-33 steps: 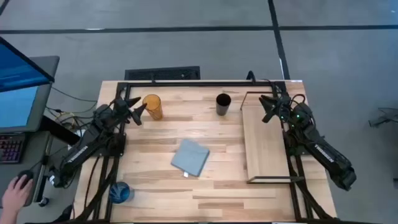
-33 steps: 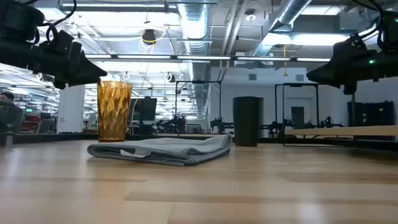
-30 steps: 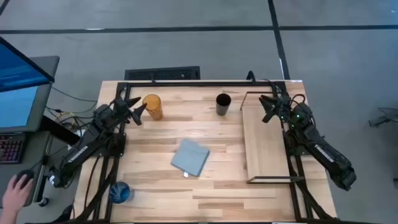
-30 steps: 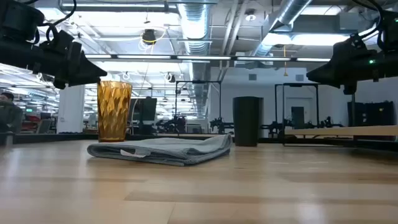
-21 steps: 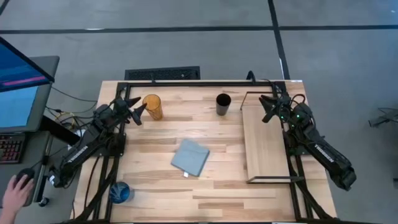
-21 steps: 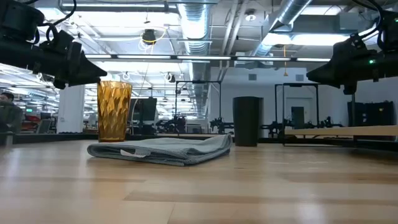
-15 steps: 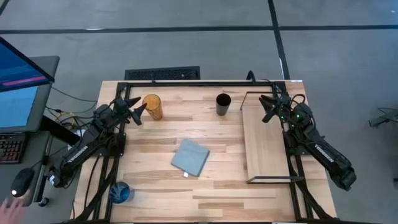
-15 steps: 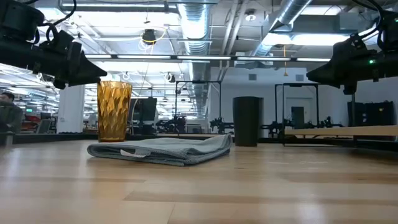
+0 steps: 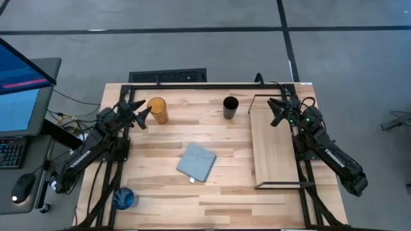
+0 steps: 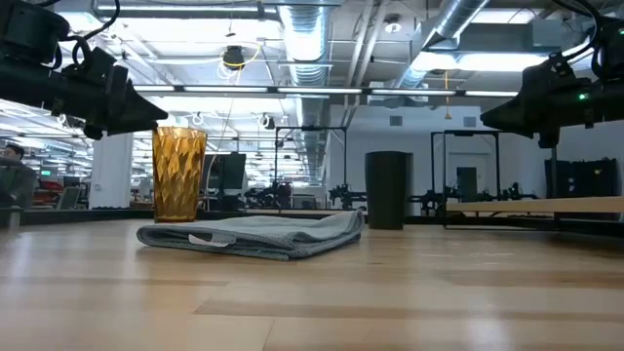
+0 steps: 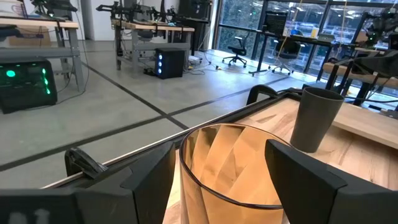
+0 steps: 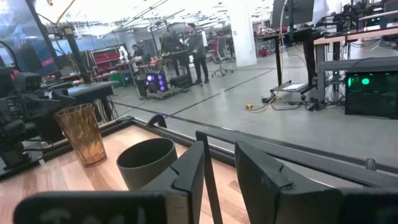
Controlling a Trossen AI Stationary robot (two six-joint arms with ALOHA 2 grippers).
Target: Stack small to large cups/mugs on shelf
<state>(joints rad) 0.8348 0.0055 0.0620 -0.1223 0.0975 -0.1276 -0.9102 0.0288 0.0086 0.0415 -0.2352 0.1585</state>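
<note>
While facing the amber tumbler [image 9: 157,110] at ten o'clock with left gripper [image 9: 142,114] part open, treat as probably light, stiff, slick and faceted: pinch mid-wall, gently. Black cup [image 9: 230,106] at twelve o'clock, blue cup [image 9: 125,197] at seven. Right gripper [image 9: 276,112] narrowly parted above shelf [image 9: 275,151], two o'clock.

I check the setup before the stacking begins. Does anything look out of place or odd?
One thing: the blue cup stands at the table's near left corner, far from the amber tumbler and black cup. A folded cloth lies mid-table. Nothing is tipped or spilled.
</note>
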